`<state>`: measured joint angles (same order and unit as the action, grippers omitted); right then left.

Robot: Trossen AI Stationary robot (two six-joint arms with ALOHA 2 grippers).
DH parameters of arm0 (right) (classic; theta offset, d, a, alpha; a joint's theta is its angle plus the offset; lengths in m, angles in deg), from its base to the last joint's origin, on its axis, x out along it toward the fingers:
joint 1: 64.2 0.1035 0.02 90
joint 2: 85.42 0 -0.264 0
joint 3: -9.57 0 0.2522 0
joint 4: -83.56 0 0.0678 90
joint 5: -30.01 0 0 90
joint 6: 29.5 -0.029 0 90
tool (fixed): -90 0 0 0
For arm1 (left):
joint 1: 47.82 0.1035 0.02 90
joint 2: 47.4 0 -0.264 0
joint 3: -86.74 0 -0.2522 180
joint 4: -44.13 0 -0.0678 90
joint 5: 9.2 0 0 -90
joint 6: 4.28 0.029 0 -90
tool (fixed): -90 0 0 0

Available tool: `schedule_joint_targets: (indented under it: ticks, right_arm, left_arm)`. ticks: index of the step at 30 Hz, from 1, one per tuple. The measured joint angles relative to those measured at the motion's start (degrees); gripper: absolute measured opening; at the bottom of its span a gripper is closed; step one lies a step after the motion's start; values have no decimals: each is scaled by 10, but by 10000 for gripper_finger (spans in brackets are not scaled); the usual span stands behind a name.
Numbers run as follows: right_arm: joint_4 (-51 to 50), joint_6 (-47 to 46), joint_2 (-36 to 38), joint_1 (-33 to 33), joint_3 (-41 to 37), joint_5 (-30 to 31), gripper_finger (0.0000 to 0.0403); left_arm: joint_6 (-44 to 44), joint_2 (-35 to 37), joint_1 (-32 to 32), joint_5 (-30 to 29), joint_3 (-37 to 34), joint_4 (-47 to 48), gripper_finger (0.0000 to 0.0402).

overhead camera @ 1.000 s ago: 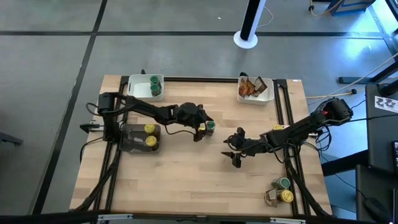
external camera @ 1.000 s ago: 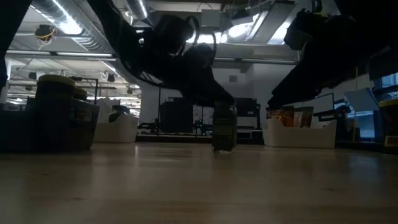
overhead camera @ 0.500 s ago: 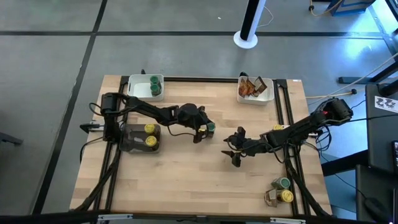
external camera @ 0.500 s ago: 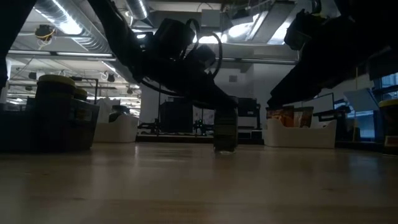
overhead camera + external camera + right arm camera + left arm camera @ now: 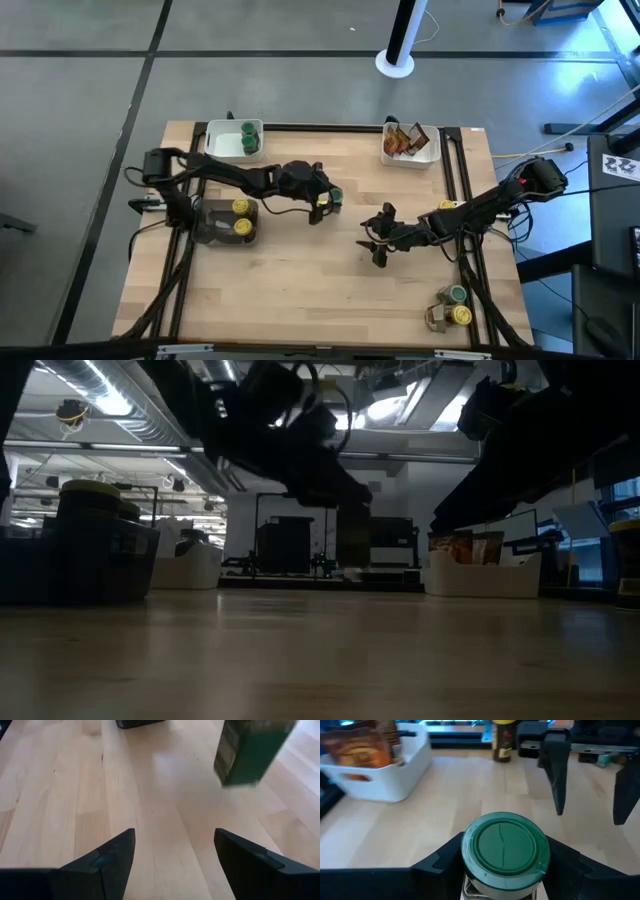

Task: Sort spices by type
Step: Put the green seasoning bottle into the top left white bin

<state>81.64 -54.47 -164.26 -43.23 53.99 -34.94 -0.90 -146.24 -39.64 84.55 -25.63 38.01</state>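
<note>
Left gripper (image 5: 323, 197) pinches a green-lidded jar (image 5: 505, 851), raised clear of the table (image 5: 300, 280). Right gripper (image 5: 377, 243), fingers spread, hovers mid-table.

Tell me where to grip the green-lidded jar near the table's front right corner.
The green-lidded jar stands upright, so come from straight above and close on its round sides under the lid. The yellow-lidded jar crowds its front side; probably close across the two free sides.
</note>
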Motion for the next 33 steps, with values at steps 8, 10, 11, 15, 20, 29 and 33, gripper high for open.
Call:
schedule_joint_targets:
  ticks: [8, 10, 11, 15, 20, 29, 33]
  right_arm:
    - [3, 0, 0, 0, 0, 0, 271]
    - [2, 0, 0, 0, 0, 1, 271]
    - [4, 0, 0, 0, 0, 0, 271]
    - [3, 0, 0, 0, 0, 9, 271]
    - [3, 0, 0, 0, 0, 14, 271]
    - [5, 0, 0, 0, 0, 29, 271]
    - [5, 0, 0, 0, 0, 29, 271]
  left_arm:
    - [19, 145, 1, -142, 0, 159, 188]
    - [29, 186, 1, -179, 0, 190, 188]
    - [32, 205, 1, -198, 0, 206, 188]
    - [38, 284, 8, -251, 0, 265, 188]
    - [28, 375, 35, -296, 0, 333, 188]
    - [-21, 456, 111, -389, 0, 411, 190]
    - [-43, 455, 141, -423, 0, 426, 190]
